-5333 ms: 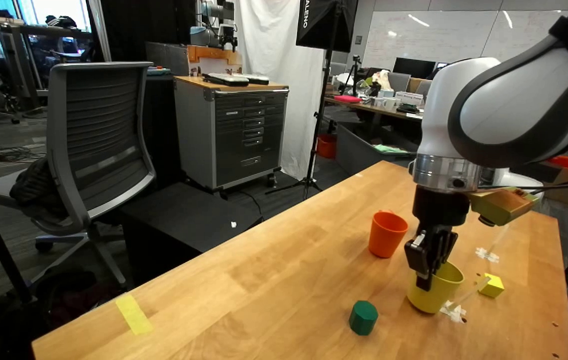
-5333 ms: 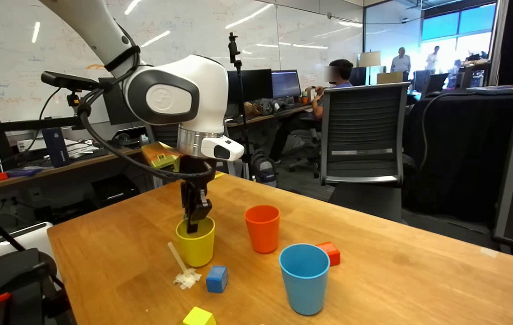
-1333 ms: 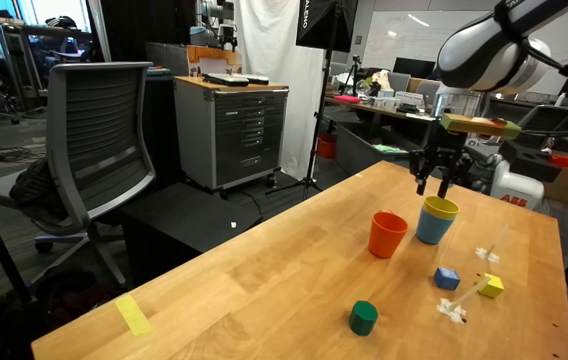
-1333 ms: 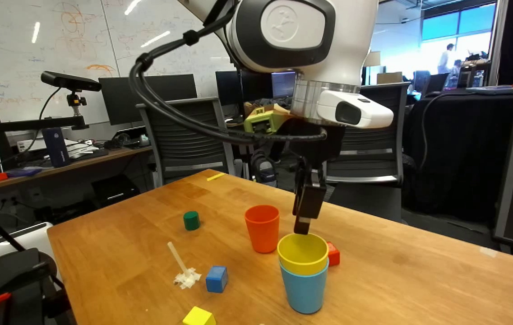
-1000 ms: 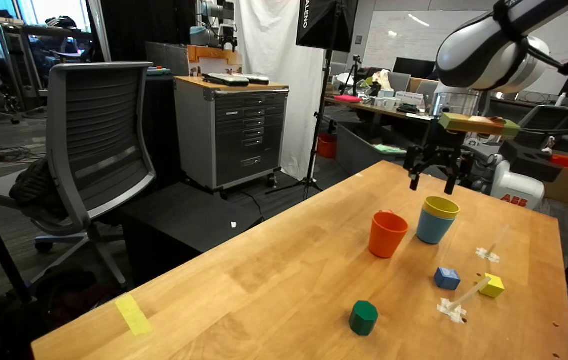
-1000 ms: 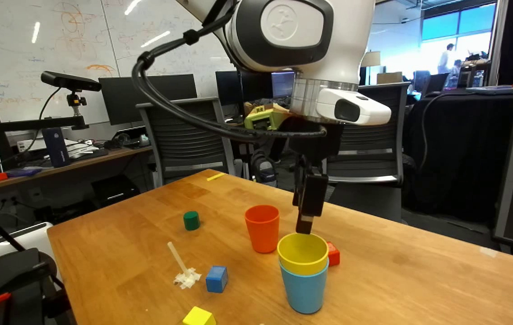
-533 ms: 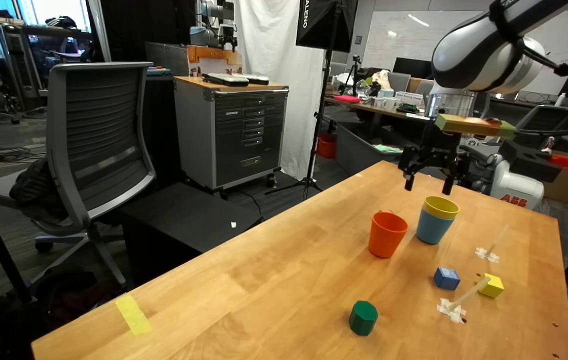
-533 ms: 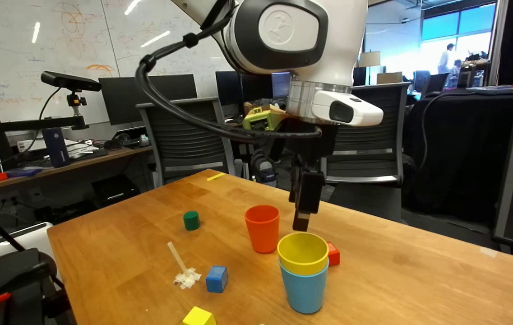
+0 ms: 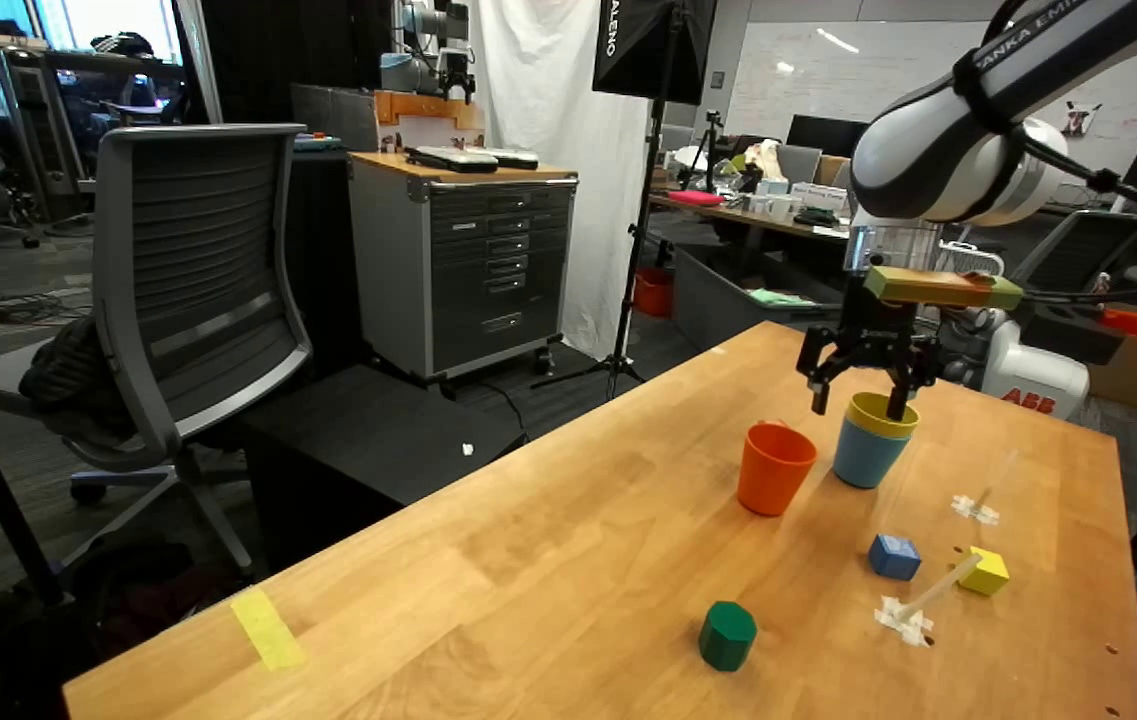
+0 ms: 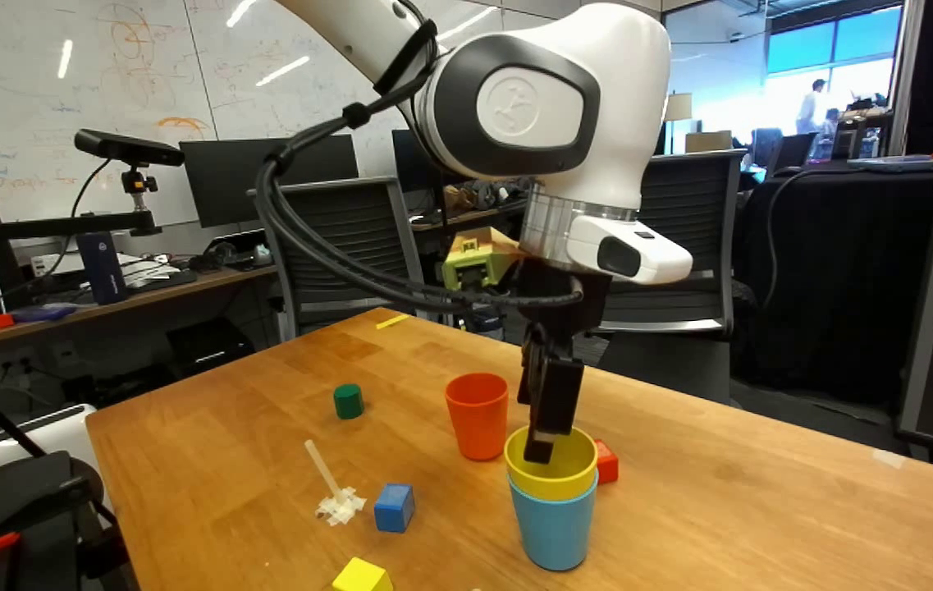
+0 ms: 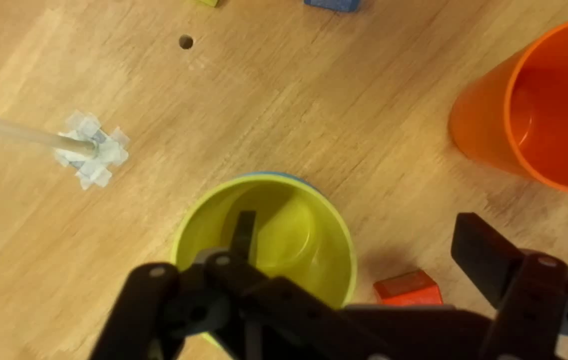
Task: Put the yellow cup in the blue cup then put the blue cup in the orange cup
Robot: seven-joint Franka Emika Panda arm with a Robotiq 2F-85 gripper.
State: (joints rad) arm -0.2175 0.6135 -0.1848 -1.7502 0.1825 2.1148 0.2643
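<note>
1. Seating the yellow cup (image 10: pixel 569 484) in the blue cup (image 10: pixel 555 529) is judged done: a yellow band is left showing above the blue cup, upright on the table (image 9: pixel 488 600). Lifting the pair into the orange cup (image 10: pixel 478 420) is called for next.

2. Nothing is grasped by the gripper (image 9: pixel 858 407), its jaws parted wide; one finger is dipped into the yellow cup's mouth, the other is held outside, on the blue cup's side facing the orange cup.

3. Thin plastic is suggested by the walls: probably light, fairly stiff with slight give, smooth enough to slip, hardly fragile.

4. Hold is best taken across the blue cup's rim, both walls pinched together; if only the yellow band is caught, the yellow cup is likely to be drawn out alone.

5. Just beside the blue cup, the red block (image 10: pixel 607 464) could be nudged by the outer finger; on the blue cup's side away from the orange cup, a stick (image 11: pixel 34 135) is taped down.

6. Near but apart from the blue cup, the orange cup is stood mouth up. Room is best sought straight upward, the blue cup's base being raised past the orange rim before any sideways carry.
</note>
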